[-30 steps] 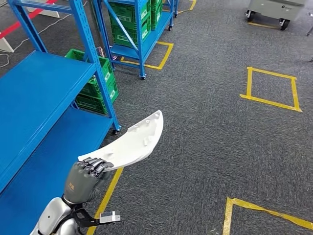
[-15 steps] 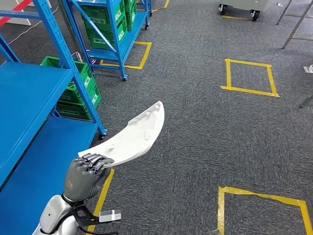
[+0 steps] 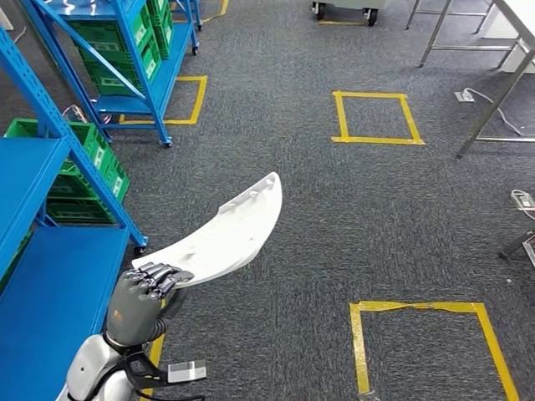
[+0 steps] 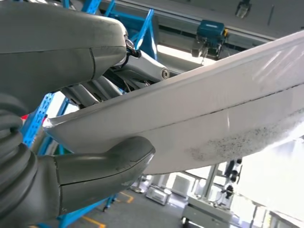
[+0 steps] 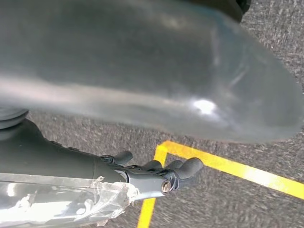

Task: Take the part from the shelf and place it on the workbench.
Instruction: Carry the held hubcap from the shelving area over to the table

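Shelf (image 3: 57,276) at left, part (image 3: 227,238) in left hand (image 3: 140,296) beside it, above carpet (image 3: 303,217).

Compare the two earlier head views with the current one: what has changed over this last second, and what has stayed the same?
The whole scene has shifted, so the camera has turned, not the things: the blue shelf now sits further to the left of the picture, and table legs have come in at the top right. The left hand still grips the white part at one end, held out over the carpet in the same pose. Nothing was let go.
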Tool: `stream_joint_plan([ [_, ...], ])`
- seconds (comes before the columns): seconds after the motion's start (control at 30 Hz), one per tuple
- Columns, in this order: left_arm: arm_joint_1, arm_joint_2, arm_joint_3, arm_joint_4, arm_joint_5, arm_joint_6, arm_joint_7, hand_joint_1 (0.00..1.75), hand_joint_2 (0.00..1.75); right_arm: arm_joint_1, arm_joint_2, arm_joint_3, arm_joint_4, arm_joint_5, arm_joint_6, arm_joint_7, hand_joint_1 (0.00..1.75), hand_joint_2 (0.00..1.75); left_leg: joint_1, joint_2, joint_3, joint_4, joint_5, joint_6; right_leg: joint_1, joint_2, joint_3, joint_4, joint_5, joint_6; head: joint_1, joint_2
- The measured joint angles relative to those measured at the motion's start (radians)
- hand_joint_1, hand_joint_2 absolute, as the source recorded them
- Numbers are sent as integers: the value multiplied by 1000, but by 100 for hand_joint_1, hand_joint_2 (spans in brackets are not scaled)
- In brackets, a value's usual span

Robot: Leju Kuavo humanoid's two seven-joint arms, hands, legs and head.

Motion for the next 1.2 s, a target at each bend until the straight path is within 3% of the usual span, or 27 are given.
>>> stream_joint_plan([
  [0.03, -2, -2, -1, 0, 0, 0, 0, 175, 175, 3, 0, -1, 0, 0, 0, -1, 0, 0, -1, 9, 1, -1, 0, 7, -2, 0, -2, -1, -1, 4, 0, 0],
  [0.1, -7, -7, -4, 0, 0, 0, -1, 175, 175, 6, -1, -3, 0, -1, -1, -1, 0, 0, -1, 26, 8, -3, -2, 22, -1, -34, -18, 36, -22, 10, 6, 0],
  [0.17, -9, -9, -8, 0, 1, 0, -1, 175, 175, 3, -2, -3, 0, 1, -2, 1, 0, 0, -4, 47, 14, -4, -5, 31, 1, -84, -73, 148, -76, 15, 11, 0],
  [0.23, -10, -10, -11, 1, 1, 0, -1, 175, 175, 1, -2, -4, 0, 3, -2, 8, 0, 0, -8, 70, 19, -4, -11, 35, 0, -102, -140, 268, -118, 16, 12, 0],
  [0.27, -11, -10, -13, 1, 1, 0, -1, 175, 175, 2, -2, -4, 0, 4, -2, 12, 0, 0, -10, 81, 23, -4, -15, 36, 1, -105, -154, 287, -115, 14, 12, 0],
  [0.3, -13, -11, -14, 1, 2, 0, -1, 175, 175, 4, -2, -5, 0, 4, -2, 15, 0, 0, -11, 91, 28, -4, -19, 35, 1, -107, -147, 268, -93, 11, 12, 0],
  [0.33, -15, -11, -15, 1, 2, 0, 0, 175, 175, 5, -2, -5, 0, 4, -3, 17, 0, 0, -12, 100, 35, -4, -24, 34, 3, -114, -121, 212, -58, 7, 12, 0],
  [0.4, -19, -13, -17, 1, 2, 0, 0, 175, 175, 5, -2, -6, 0, 5, -4, 18, 0, 0, -16, 116, 49, -3, -37, 28, 12, -154, -53, 80, 4, -4, 12, 0],
  [0.47, -23, -14, -20, 1, 2, 0, 1, 175, 175, 2, -2, -7, 0, 6, -5, 21, 0, 0, -21, 130, 58, -4, -47, 19, 21, -176, -22, 19, 21, -12, 12, 0],
  [0.53, -26, -14, -24, 1, 2, 0, 1, 175, 175, 1, -2, -9, 0, 7, -6, 23, 0, 0, -21, 144, 65, -10, -52, 9, 22, -156, -20, 13, 18, -18, 12, 0],
  [0.6, -30, -14, -27, 1, 2, 0, 1, 175, 175, 2, -2, -10, -1, 7, -7, 24, 0, 0, -17, 120, 61, 11, -68, -1, 17, -134, -11, 3, 18, -28, 9, 0],
  [0.63, -32, -14, -29, 1, 3, 0, 1, 175, 175, 1, -2, -10, -1, 7, -8, 25, 0, 0, -16, 99, 43, 50, -89, -5, 14, -123, -4, -1, 17, -34, 6, 0],
  [0.7, -33, -14, -31, 3, 6, 0, 1, 175, 175, -2, -2, -10, -1, 7, -9, 26, 0, 0, -14, 67, -31, 178, -138, -9, 12, -102, 2, -3, 12, -42, 1, 0],
  [0.73, -33, -14, -33, 4, 7, 0, 1, 175, 175, -3, -2, -10, -1, 6, -9, 27, 0, 0, -14, 63, -71, 235, -151, -10, 12, -90, 5, -3, 9, -45, 0, 0],
  [0.77, -33, -14, -34, 6, 8, 0, 1, 175, 175, -3, -2, -11, -1, 6, -8, 28, 0, 0, -14, 61, -99, 264, -145, -11, 12, -76, 9, -3, 6, -45, 0, 0],
  [0.8, -33, -14, -35, 7, 8, 0, 1, 175, 175, -2, -2, -11, -1, 5, -8, 28, 0, 0, -13, 60, -109, 258, -118, -12, 11, -62, 14, -3, 3, -43, 0, 0],
  [0.83, -33, -13, -35, 8, 7, 0, 1, 175, 175, -1, -2, -11, -1, 5, -8, 29, 0, 0, -11, 57, -101, 216, -76, -13, 10, -48, 20, -3, -1, -40, 0, 0],
  [0.9, -34, -13, -36, 9, 4, 0, 1, 175, 175, -1, -2, -11, -1, 5, -8, 30, 0, 0, -4, 27, -56, 88, 7, -16, 9, -22, 29, 1, -10, -29, -1, 0],
  [0.97, -35, -13, -38, 10, 2, 0, 1, 175, 175, -2, -3, -12, -1, 5, -8, 31, 0, 0, 1, -4, -27, 10, 31, -13, 9, -1, 25, 5, -20, -19, -4, 0],
  [1.03, -38, -14, -40, 11, 2, 0, 1, 175, 175, 2, -4, -12, -1, 5, -8, 32, 0, 0, 0, 0, -22, -3, 24, 2, 5, 14, 20, 2, -27, -10, -5, 0],
  [1.1, -40, -15, -42, 11, 2, 0, 0, 175, 175, 7, -4, -12, -1, 5, -9, 33, 0, 0, -1, 16, -14, -6, 21, 18, 4, -9, 13, 20, -38, -1, -1, 0],
  [1.13, -41, -16, -43, 11, 2, 0, 0, 175, 175, 7, -4, -12, -2, 5, -9, 33, 0, 0, -1, 26, -8, -8, 19, 25, 5, -36, -3, 56, -56, 3, 3, 0],
  [1.2, -39, -16, -43, 11, 2, 0, 0, 175, 175, 4, -5, -12, -1, 5, -9, 33, 0, 0, -6, 48, 4, -8, 8, 34, 5, -89, -71, 183, -108, 8, 9, 0],
])
